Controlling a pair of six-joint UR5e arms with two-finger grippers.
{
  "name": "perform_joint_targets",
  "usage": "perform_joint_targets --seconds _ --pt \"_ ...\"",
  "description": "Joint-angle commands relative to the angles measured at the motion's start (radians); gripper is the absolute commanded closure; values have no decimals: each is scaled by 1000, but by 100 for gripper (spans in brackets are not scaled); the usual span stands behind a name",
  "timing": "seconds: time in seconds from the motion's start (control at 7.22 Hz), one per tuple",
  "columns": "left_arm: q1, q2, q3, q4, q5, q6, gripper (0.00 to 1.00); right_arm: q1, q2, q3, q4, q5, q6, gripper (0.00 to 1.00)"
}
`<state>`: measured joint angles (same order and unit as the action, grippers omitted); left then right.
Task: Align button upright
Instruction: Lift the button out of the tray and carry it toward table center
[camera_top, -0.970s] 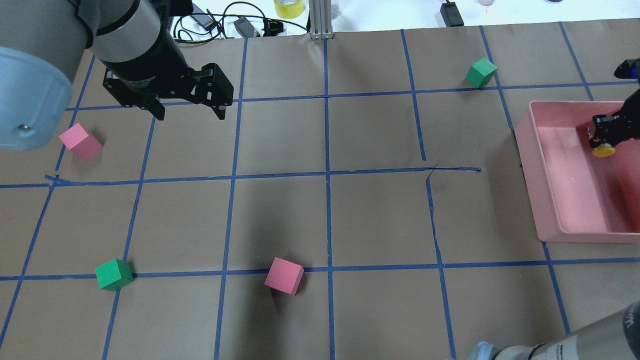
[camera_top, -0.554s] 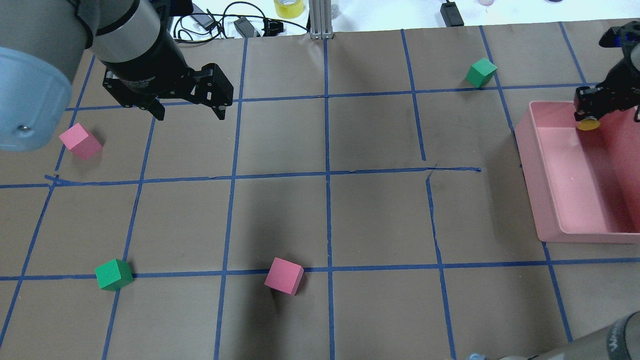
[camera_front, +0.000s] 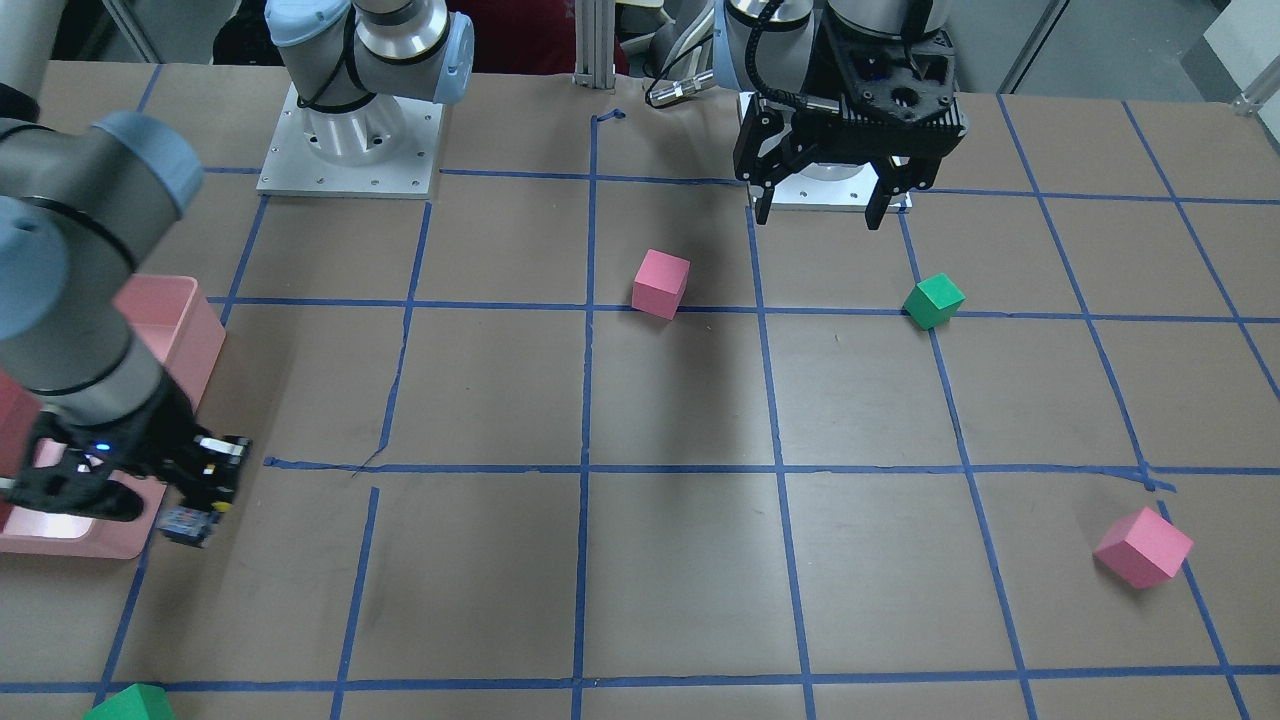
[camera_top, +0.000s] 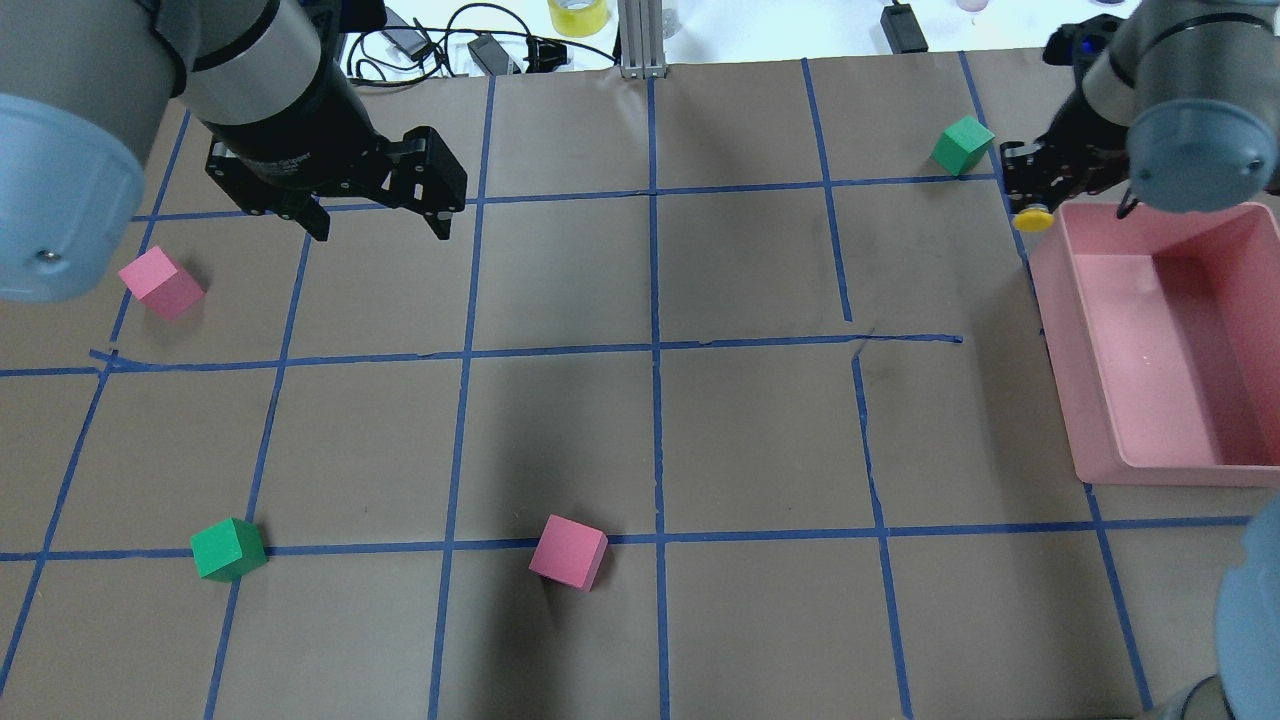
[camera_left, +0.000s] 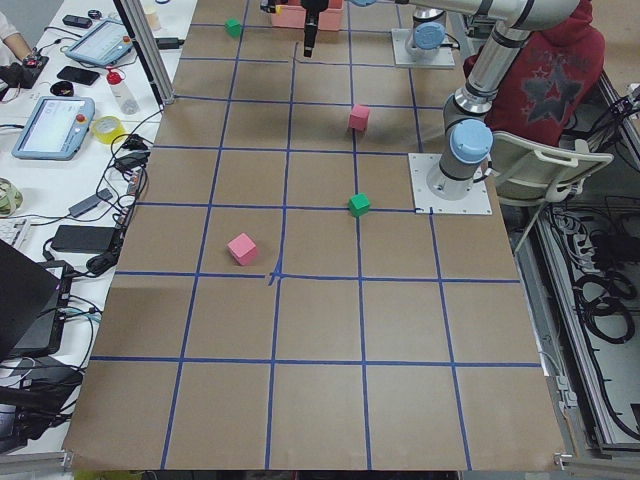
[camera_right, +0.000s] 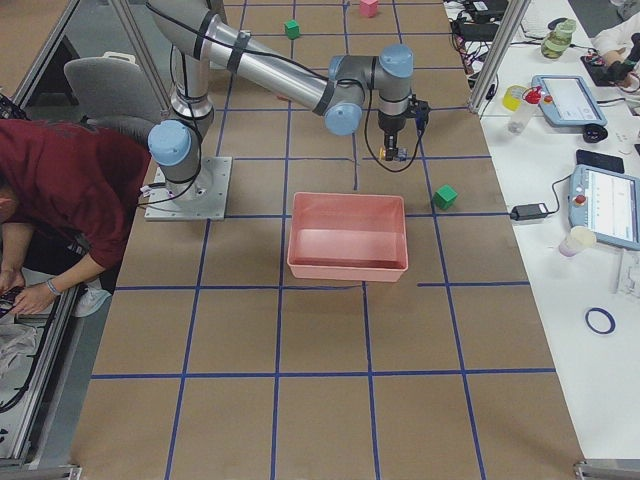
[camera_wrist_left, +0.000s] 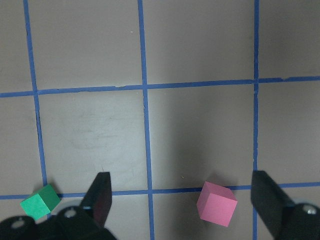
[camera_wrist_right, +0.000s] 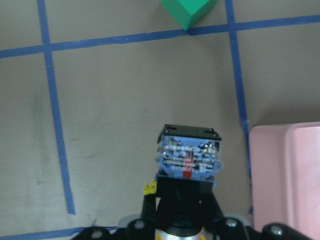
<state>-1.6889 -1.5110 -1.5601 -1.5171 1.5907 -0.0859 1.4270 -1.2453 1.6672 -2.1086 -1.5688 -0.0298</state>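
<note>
Clamps right pincer (camera_top: 1035, 195) on small yellow-capped, black-based push-button switch (camera_wrist_right: 188, 159), held sideways above brown paper surface (camera_top: 750, 430) just outside pink plastic bin (camera_top: 1055, 300), probably for standing upright there; holds left pincer (camera_top: 382, 222) apart, empty.

Brown tape-gridded table (camera_top: 760, 440) under a pink bin (camera_top: 1075, 360), two pink cubes (camera_top: 568, 551) and two green cubes (camera_top: 228, 548).

Bright, even light from overhead; a soft broad shadow lies across the middle of the desk (camera_top: 760, 440). The right wrist view is blurred up close.
</note>
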Motion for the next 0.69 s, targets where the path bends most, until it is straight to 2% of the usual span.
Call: perform_joint_targets --seconds 0.0,0.42,0.55 --pt "0 0 0 0 0 0 0 166 64 -17 -37 3 164 100" --pt "0 0 0 0 0 0 0 298 168 -87 -86 9 296 100" --pt "0 0 0 0 0 0 0 337 190 -105 -91 41 350 100"
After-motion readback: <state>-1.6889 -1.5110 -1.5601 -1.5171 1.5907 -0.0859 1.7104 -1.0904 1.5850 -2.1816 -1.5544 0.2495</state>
